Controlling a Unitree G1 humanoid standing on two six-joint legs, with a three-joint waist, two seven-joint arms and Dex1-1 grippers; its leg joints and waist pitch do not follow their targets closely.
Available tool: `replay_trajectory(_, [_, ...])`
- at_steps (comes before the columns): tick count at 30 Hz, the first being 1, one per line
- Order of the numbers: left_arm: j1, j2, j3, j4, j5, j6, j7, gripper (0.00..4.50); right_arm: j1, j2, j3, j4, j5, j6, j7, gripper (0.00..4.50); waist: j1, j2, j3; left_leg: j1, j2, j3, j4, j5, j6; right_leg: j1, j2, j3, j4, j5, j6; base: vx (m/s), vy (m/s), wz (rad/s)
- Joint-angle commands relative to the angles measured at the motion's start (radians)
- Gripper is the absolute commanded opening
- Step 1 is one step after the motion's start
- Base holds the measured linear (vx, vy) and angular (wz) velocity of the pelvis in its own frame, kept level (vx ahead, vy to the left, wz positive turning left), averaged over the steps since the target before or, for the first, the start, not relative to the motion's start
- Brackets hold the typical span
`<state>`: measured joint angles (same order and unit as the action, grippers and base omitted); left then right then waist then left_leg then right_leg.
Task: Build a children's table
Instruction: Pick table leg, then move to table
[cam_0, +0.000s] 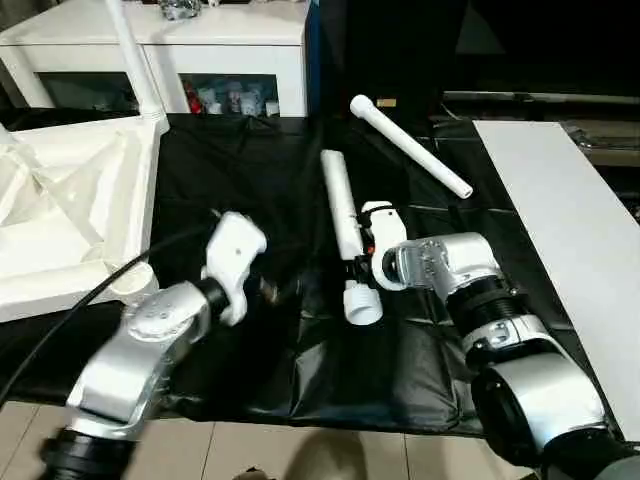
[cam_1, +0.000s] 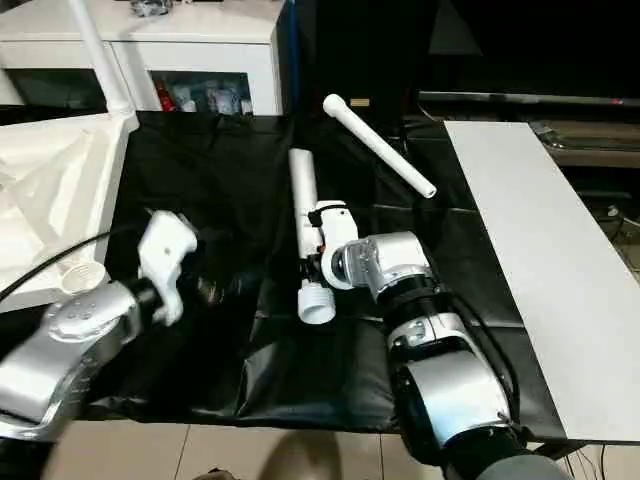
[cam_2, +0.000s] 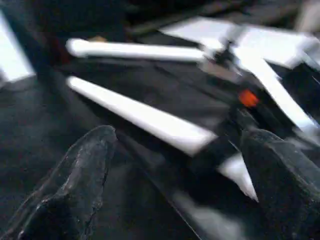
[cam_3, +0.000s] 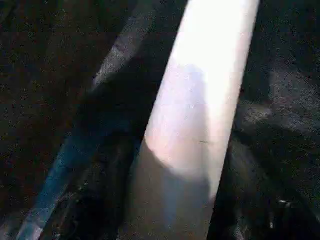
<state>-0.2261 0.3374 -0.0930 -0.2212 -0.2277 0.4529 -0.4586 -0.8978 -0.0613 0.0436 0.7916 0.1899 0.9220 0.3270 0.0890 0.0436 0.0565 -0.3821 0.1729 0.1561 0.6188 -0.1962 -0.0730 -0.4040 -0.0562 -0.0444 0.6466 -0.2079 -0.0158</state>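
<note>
White leg (cam_0: 345, 220) between right gripper (cam_0: 358, 262) jaws, grip unclear; left gripper (cam_2: 175, 190) jaws wide.

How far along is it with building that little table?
One leg already stands in the upturned tabletop. The right pincer is at a second leg lying on the black cloth; a third leg lies beyond. The near corner socket is empty.
</note>
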Motion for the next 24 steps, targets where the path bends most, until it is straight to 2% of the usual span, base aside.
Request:
replay_trajectory(1, [0.027, -0.017, 0.049, -0.007, 0.019, -0.013, 0.069, 4.40, 0.053, -0.005, -0.003, -0.020, -0.016, -0.021, -0.026, 2.41, 0.001, 0.005, -0.067, 0.012, 0.043, -0.013, -0.082, -0.206, -0.052, 0.048, -0.076, 0.047, -0.081, -0.150, -0.187, 0.000, 0.000, 0.00])
replay_trajectory(2, [0.027, -0.017, 0.049, -0.007, 0.019, -0.013, 0.069, 4.40, 0.053, -0.005, -0.003, -0.020, -0.016, -0.021, -0.026, 2.35, 0.000, -0.009, -0.065, 0.010, 0.045, -0.011, -0.083, -0.202, -0.046, 0.050, -0.076, 0.047, -0.083, -0.152, -0.183, 0.000, 0.000, 0.00])
replay_trajectory(3, [0.036, -0.022, 0.067, -0.013, 0.024, -0.013, 0.093, 4.40, 0.080, -0.011, -0.012, -0.068, -0.018, -0.094, -0.028, 2.31, 0.004, 0.001, -0.065, 0.010, 0.045, -0.013, -0.083, -0.197, -0.043, 0.048, -0.079, 0.047, -0.082, -0.164, -0.175, 0.000, 0.000, 0.00])
replay_trajectory(4, [0.037, -0.022, 0.070, -0.014, 0.024, -0.013, 0.096, 4.40, 0.089, -0.014, -0.016, -0.083, -0.019, -0.121, -0.030, 2.31, 0.006, -0.011, -0.065, 0.009, 0.047, -0.013, -0.085, -0.198, -0.040, 0.047, -0.080, 0.047, -0.082, -0.187, -0.162, 0.000, 0.000, 0.00])
replay_trajectory(5, [0.035, -0.024, 0.077, -0.013, 0.022, -0.011, 0.102, 4.40, 0.097, -0.014, -0.023, -0.095, -0.015, -0.142, -0.029, 2.20, 0.008, -0.005, -0.066, 0.013, 0.048, -0.013, -0.085, -0.201, -0.041, 0.044, -0.080, 0.047, -0.085, -0.200, -0.157, 0.000, 0.000, 0.00])
replay_trajectory(6, [0.032, -0.030, 0.091, -0.011, 0.019, -0.007, 0.116, 4.40, 0.114, -0.015, -0.039, -0.124, -0.008, -0.189, -0.027, 2.20, 0.010, -0.016, -0.066, 0.016, 0.049, -0.011, -0.086, -0.208, -0.041, 0.041, -0.080, 0.047, -0.086, -0.213, -0.154, 0.000, 0.000, 0.00])
replay_trajectory(8, [0.024, -0.049, 0.132, -0.009, 0.014, -0.009, 0.161, 4.40, 0.174, -0.022, -0.068, -0.236, 0.007, -0.304, -0.009, 2.06, 0.012, -0.017, -0.064, 0.016, 0.049, -0.011, -0.088, -0.225, -0.046, 0.037, -0.080, 0.048, -0.090, -0.232, -0.143, 0.000, 0.000, 0.00])
replay_trajectory(9, [0.023, -0.066, 0.166, -0.008, 0.015, -0.020, 0.199, 4.40, 0.215, -0.024, -0.101, -0.335, 0.032, -0.330, -0.002, 2.06, 0.018, -0.023, -0.064, 0.012, 0.045, -0.006, -0.087, -0.223, -0.029, 0.042, -0.090, 0.054, -0.094, -0.229, -0.140, 0.000, 0.000, 0.00])
replay_trajectory(10, [0.024, -0.073, 0.182, -0.007, 0.016, -0.028, 0.215, 4.40, 0.232, -0.022, -0.126, -0.384, 0.051, -0.317, -0.002, 2.02, 0.028, -0.026, -0.066, 0.005, 0.038, 0.002, -0.078, -0.195, 0.015, 0.052, -0.110, 0.067, -0.101, -0.215, -0.144, 0.000, 0.000, 0.00])
replay_trajectory(11, [0.024, -0.073, 0.182, -0.007, 0.016, -0.028, 0.215, 4.40, 0.232, -0.022, -0.126, -0.384, 0.051, -0.317, -0.002, 1.96, 0.035, -0.032, -0.068, -0.002, 0.032, 0.003, -0.068, -0.170, 0.048, 0.062, -0.129, 0.078, -0.108, -0.210, -0.149, 0.000, 0.000, 0.00])
replay_trajectory(12, [0.030, -0.082, 0.197, -0.009, 0.019, -0.035, 0.237, 4.40, 0.253, -0.020, -0.156, -0.446, 0.073, -0.302, -0.009, 1.91, 0.052, -0.036, -0.071, -0.012, 0.036, -0.008, -0.043, -0.119, 0.104, 0.072, -0.173, 0.099, -0.123, -0.212, -0.165, 0.000, 0.000, 0.00])
replay_trajectory(13, [0.034, -0.081, 0.201, -0.013, 0.023, -0.037, 0.242, 4.40, 0.261, -0.021, -0.163, -0.471, 0.077, -0.301, -0.012, 1.91, 0.072, -0.042, -0.071, -0.026, 0.040, -0.024, 0.005, -0.090, 0.152, 0.081, -0.238, 0.138, -0.148, -0.267, -0.163, 0.002, 0.080, -0.05])
replay_trajectory(14, [0.037, -0.080, 0.203, -0.015, 0.026, -0.038, 0.245, 4.40, 0.267, -0.021, -0.168, -0.487, 0.080, -0.300, -0.014, 1.91, 0.080, -0.028, -0.070, -0.039, 0.045, -0.040, 0.032, -0.082, 0.163, 0.085, -0.271, 0.159, -0.157, -0.299, -0.166, 0.002, 0.080, -0.05])
replay_trajectory(15, [0.049, -0.084, 0.212, -0.025, 0.022, -0.039, 0.254, 4.40, 0.292, -0.021, -0.187, -0.552, 0.090, -0.322, -0.028, 1.86, 0.090, -0.025, -0.071, -0.066, 0.052, -0.068, 0.068, -0.079, 0.163, 0.093, -0.303, 0.179, -0.164, -0.340, -0.185, 0.005, 0.136, -0.09])
replay_trajectory(16, [0.055, -0.087, 0.216, -0.032, 0.019, -0.037, 0.259, 4.40, 0.306, -0.020, -0.198, -0.587, 0.099, -0.331, -0.037, 1.86, 0.097, -0.011, -0.072, -0.061, 0.053, -0.076, 0.049, -0.054, 0.162, 0.081, -0.271, 0.152, -0.158, -0.334, -0.207, 0.006, 0.187, -0.06])
replay_trajectory(17, [0.065, -0.089, 0.214, -0.041, 0.019, -0.035, 0.259, 4.40, 0.330, -0.019, -0.212, -0.644, 0.110, -0.351, -0.050, 1.85, 0.095, -0.002, -0.075, -0.055, 0.048, -0.073, 0.024, -0.031, 0.178, 0.075, -0.234, 0.128, -0.144, -0.304, -0.210, 0.006, 0.187, -0.06])
replay_trajectory(18, [0.067, -0.083, 0.194, -0.043, 0.027, -0.032, 0.245, 4.40, 0.352, -0.021, -0.213, -0.689, 0.113, -0.385, -0.055, 1.85, 0.061, 0.022, -0.090, 0.028, 0.023, -0.032, -0.056, 0.082, 0.317, 0.016, -0.063, 0.024, -0.070, -0.209, -0.154, 0.015, 0.235, 0.04])
replay_trajectory(19, [0.066, -0.081, 0.190, -0.043, 0.029, -0.032, 0.242, 4.40, 0.354, -0.021, -0.213, -0.694, 0.113, -0.388, -0.055, 1.85, 0.061, 0.022, -0.090, 0.028, 0.023, -0.032, -0.056, 0.082, 0.317, 0.016, -0.063, 0.024, -0.070, -0.209, -0.154, 0.006, 0.260, 0.09])
replay_trajectory(20, [0.061, -0.078, 0.182, -0.040, 0.035, -0.031, 0.238, 4.40, 0.361, -0.022, -0.211, -0.708, 0.109, -0.399, -0.055, 1.85, 0.025, 0.056, -0.094, 0.084, 0.020, -0.044, -0.072, 0.187, 0.470, -0.044, 0.014, -0.042, 0.027, -0.172, -0.085, 0.006, 0.260, 0.09])
replay_trajectory(21, [0.048, -0.078, 0.179, -0.034, 0.035, -0.030, 0.235, 4.40, 0.367, -0.030, -0.202, -0.721, 0.091, -0.417, -0.055, 1.85, 0.013, 0.049, -0.087, 0.064, 0.047, -0.050, -0.087, 0.284, 0.566, -0.070, 0.015, -0.064, 0.108, -0.157, -0.002, -0.031, 0.236, 0.07])
replay_trajectory(22, [0.037, -0.077, 0.181, -0.030, 0.035, -0.029, 0.238, 4.40, 0.376, -0.035, -0.197, -0.738, 0.079, -0.429, -0.052, 1.85, 0.026, 0.041, -0.078, 0.038, 0.077, -0.043, -0.095, 0.301, 0.594, -0.077, -0.005, -0.067, 0.131, -0.154, 0.059, -0.068, 0.173, 0.00])
replay_trajectory(23, [0.035, -0.077, 0.181, -0.030, 0.035, -0.029, 0.240, 4.40, 0.379, -0.036, -0.196, -0.743, 0.077, -0.430, -0.050, 1.85, 0.026, 0.030, -0.079, 0.038, 0.087, -0.041, -0.093, 0.272, 0.588, -0.075, -0.020, -0.060, 0.129, -0.141, 0.071, -0.068, 0.173, 0.00])
replay_trajectory(24, [0.030, -0.076, 0.184, -0.031, 0.033, -0.026, 0.242, 4.40, 0.387, -0.035, -0.199, -0.755, 0.069, -0.431, -0.061, 1.85, 0.029, 0.005, -0.077, 0.030, 0.064, -0.021, -0.087, 0.131, 0.498, -0.057, -0.057, -0.032, 0.070, -0.108, 0.062, -0.099, 0.146, -0.11])
